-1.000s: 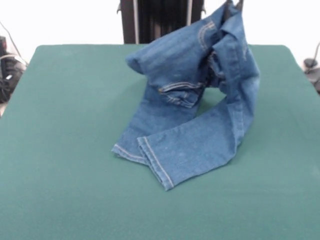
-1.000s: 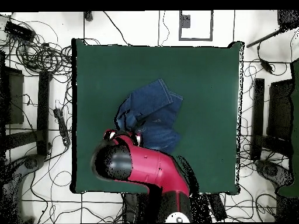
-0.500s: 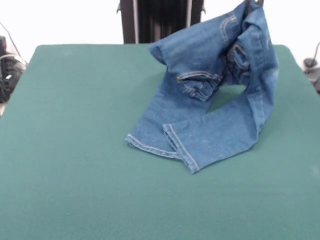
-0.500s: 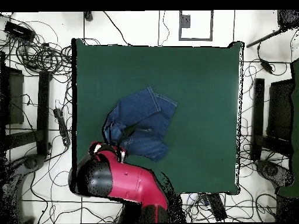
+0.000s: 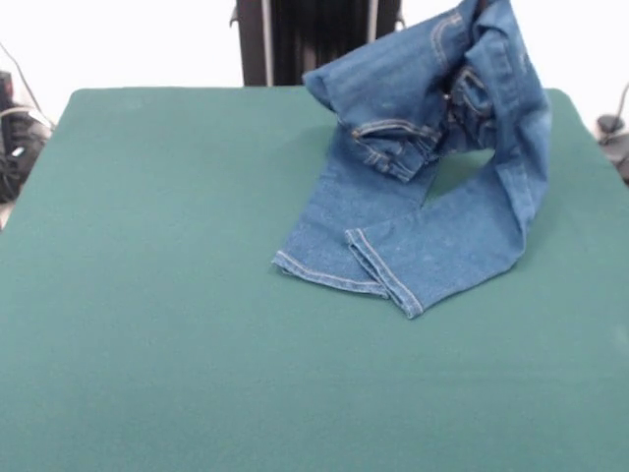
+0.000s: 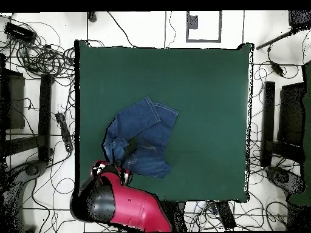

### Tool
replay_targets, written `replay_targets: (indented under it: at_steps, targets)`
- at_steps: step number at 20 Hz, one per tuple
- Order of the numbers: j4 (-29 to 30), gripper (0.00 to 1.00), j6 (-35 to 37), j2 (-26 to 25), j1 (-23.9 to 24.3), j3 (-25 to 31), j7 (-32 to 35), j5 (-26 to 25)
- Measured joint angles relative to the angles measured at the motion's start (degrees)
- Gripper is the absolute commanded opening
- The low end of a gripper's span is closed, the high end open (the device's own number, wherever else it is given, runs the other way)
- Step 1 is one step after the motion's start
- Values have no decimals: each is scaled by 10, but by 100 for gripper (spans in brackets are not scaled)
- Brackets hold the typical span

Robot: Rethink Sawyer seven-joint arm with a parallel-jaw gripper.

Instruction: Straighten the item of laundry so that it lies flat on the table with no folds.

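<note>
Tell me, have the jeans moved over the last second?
Yes. In the front view the jeans have slid right across the table, their hems now nearer its right edge and a little farther back.

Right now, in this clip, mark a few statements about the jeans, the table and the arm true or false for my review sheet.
1. The jeans lie flat with no folds. False: the waist end is lifted off the table and the cloth is bunched.
2. Both leg hems rest on the table. True: the two hems lie side by side on the felt in the front view.
3. The jeans hang over a table edge. False: in the overhead view they sit wholly on the felt, near one side.
4. The arm is over the table's middle. False: it is at the edge, by the lifted end of the jeans.
5. Nothing else lies on the table. True.
</note>
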State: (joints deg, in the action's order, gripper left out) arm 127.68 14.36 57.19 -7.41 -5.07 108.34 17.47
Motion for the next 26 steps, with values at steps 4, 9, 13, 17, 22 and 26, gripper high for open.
replay_targets:
  at_steps: [4, 9, 13, 17, 22, 26]
  targets:
    - [9, 0, -18, -1, 29, 12, 0, 0]
    - [8, 0, -33, -16, 83, 20, 0, -1]
    - [-1, 0, -33, -33, 120, 22, 0, -20]
    - [-22, 0, -29, -46, 151, 22, 0, -52]
    - [-72, 0, 31, -54, 188, 23, 0, -104]
    - [-120, 0, 115, -54, 211, 25, 0, -136]
